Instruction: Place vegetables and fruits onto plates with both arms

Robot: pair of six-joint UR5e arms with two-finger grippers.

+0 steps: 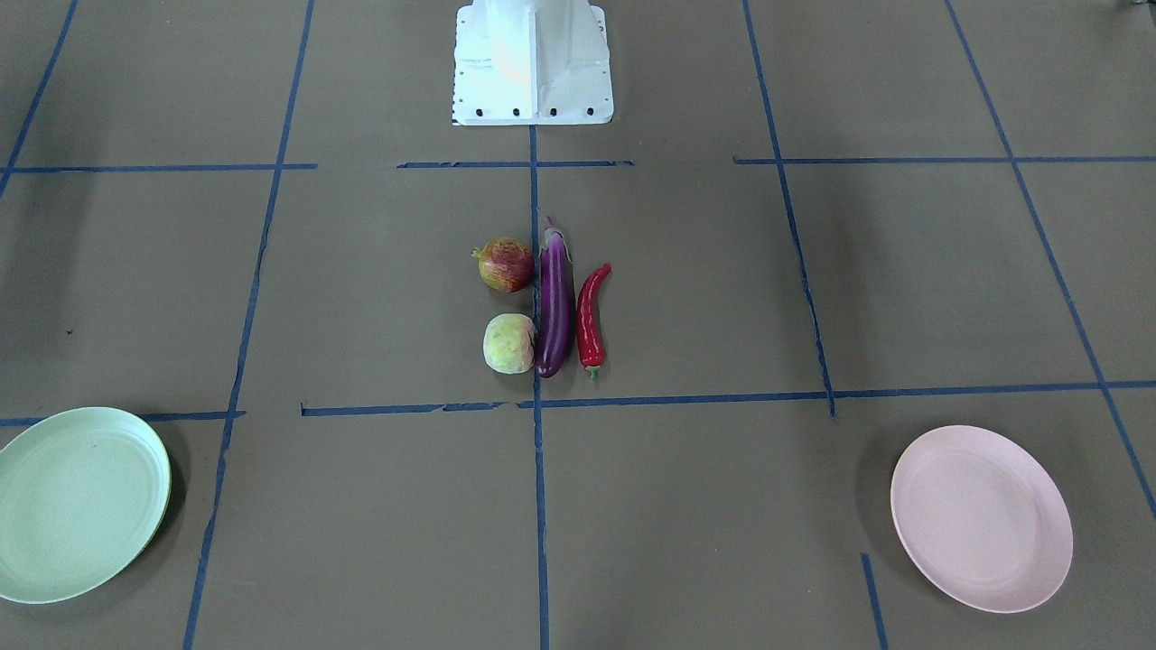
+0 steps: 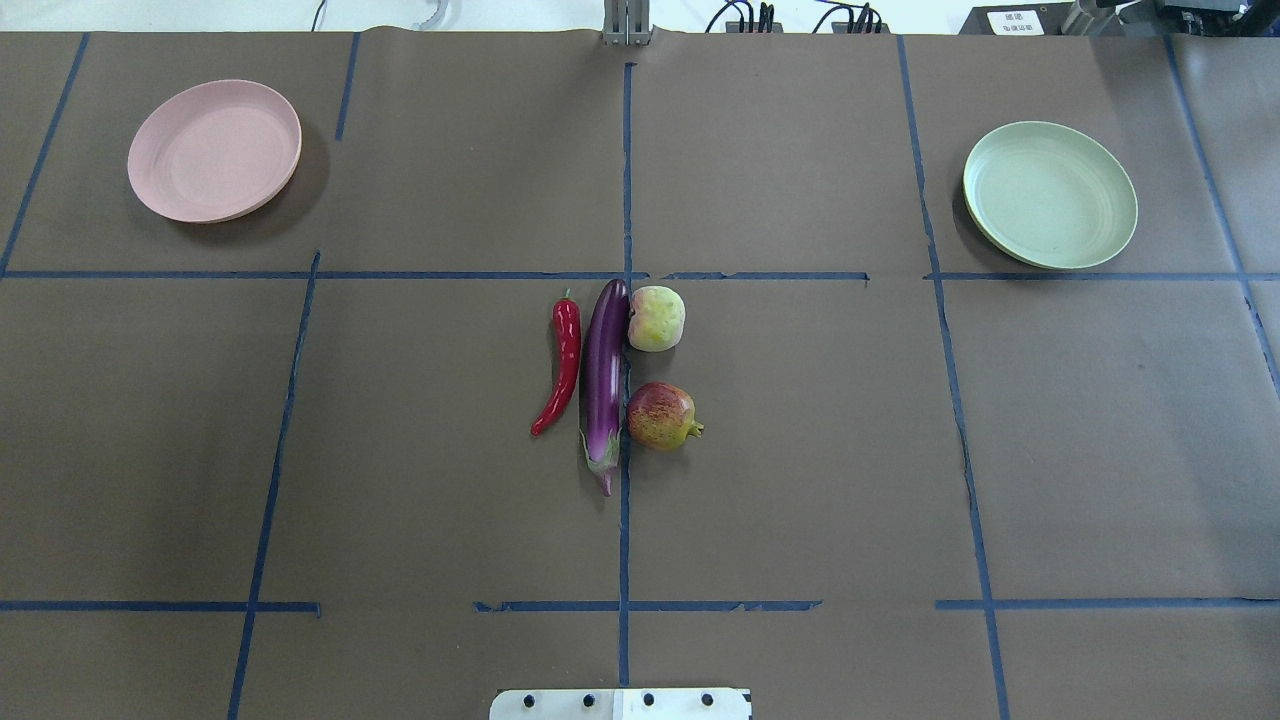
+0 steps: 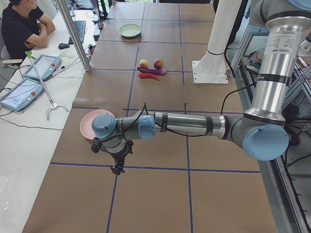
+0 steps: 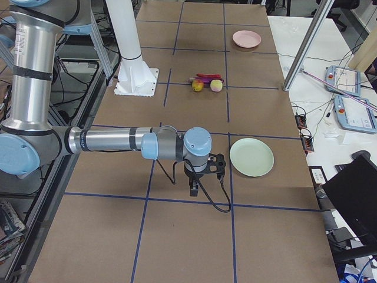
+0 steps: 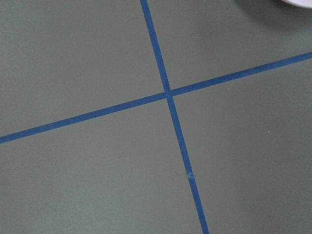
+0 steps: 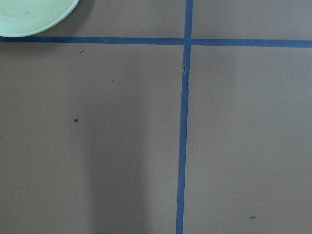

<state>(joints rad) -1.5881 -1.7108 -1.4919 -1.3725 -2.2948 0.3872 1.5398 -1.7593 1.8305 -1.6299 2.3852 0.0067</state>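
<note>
A purple eggplant (image 2: 604, 380) lies at the table's middle. A red chili pepper (image 2: 562, 365) lies to its left; a pale peach (image 2: 656, 318) and a mottled red-yellow fruit (image 2: 660, 416) sit to its right. The pink plate (image 2: 214, 150) is empty at the far left, the mint green plate (image 2: 1049, 194) empty at the far right. My left gripper (image 3: 117, 167) hangs over the table just beside the pink plate (image 3: 97, 124). My right gripper (image 4: 193, 190) hangs just beside the green plate (image 4: 251, 157). Both show only in the side views, so I cannot tell whether they are open or shut.
The white base block (image 1: 533, 63) stands at the robot's side of the table. Blue tape lines (image 2: 625, 180) divide the brown surface. A seated person (image 3: 22, 24), teach pendants (image 3: 22, 92) and a metal pole (image 3: 73, 34) are beyond the far edge.
</note>
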